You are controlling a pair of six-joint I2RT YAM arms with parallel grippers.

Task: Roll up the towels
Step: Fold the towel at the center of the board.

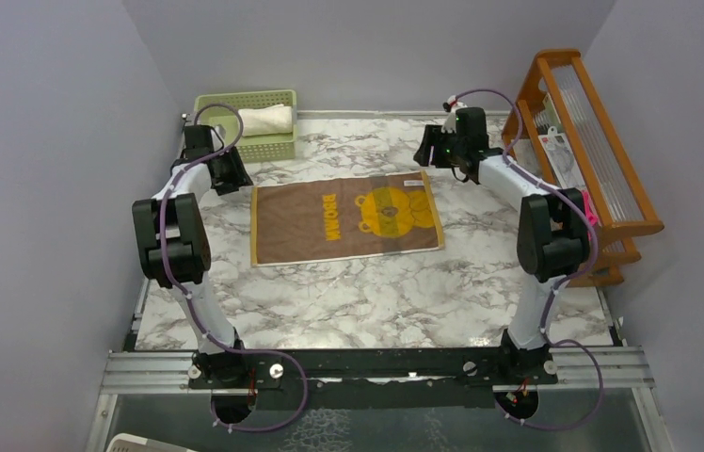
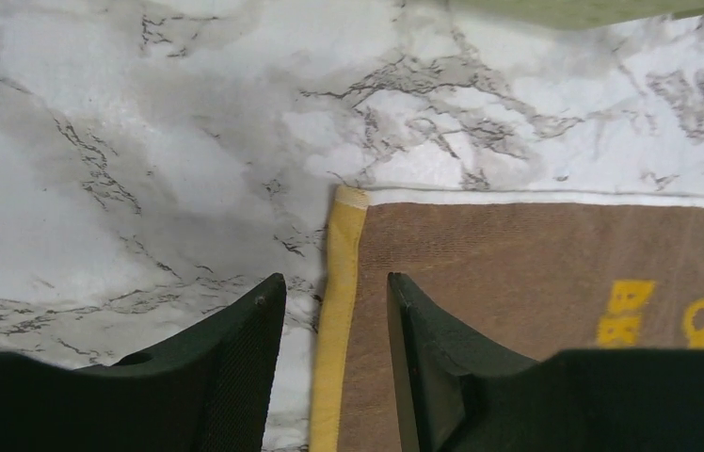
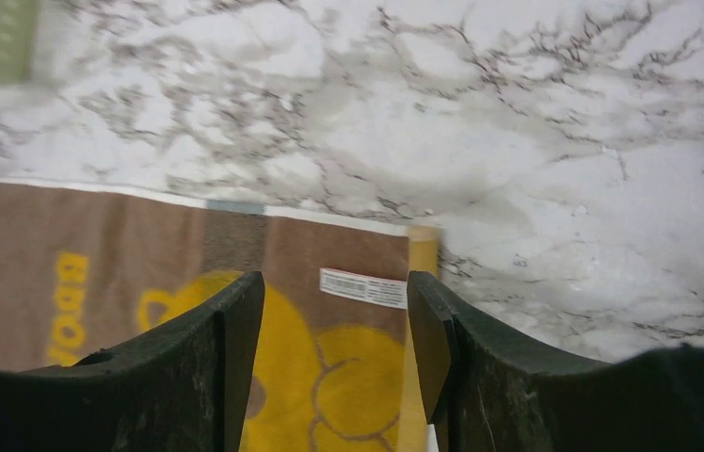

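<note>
The brown towel with a yellow bear print lies flat and spread out on the marble table. The cream-white towel (image 1: 264, 120) lies rolled in the green basket (image 1: 278, 144). My left gripper (image 1: 233, 175) is open above the towel's far left corner; its jaws straddle the yellow hem (image 2: 337, 301). My right gripper (image 1: 433, 151) is open above the towel's far right corner, its jaws over the white label (image 3: 362, 286) and the yellow hem (image 3: 421, 250). Neither gripper holds anything.
A wooden rack (image 1: 585, 141) stands along the right wall, close to my right arm. The green basket sits at the back left, just behind my left gripper; its edge shows in the left wrist view (image 2: 593, 9). Grey walls enclose the table.
</note>
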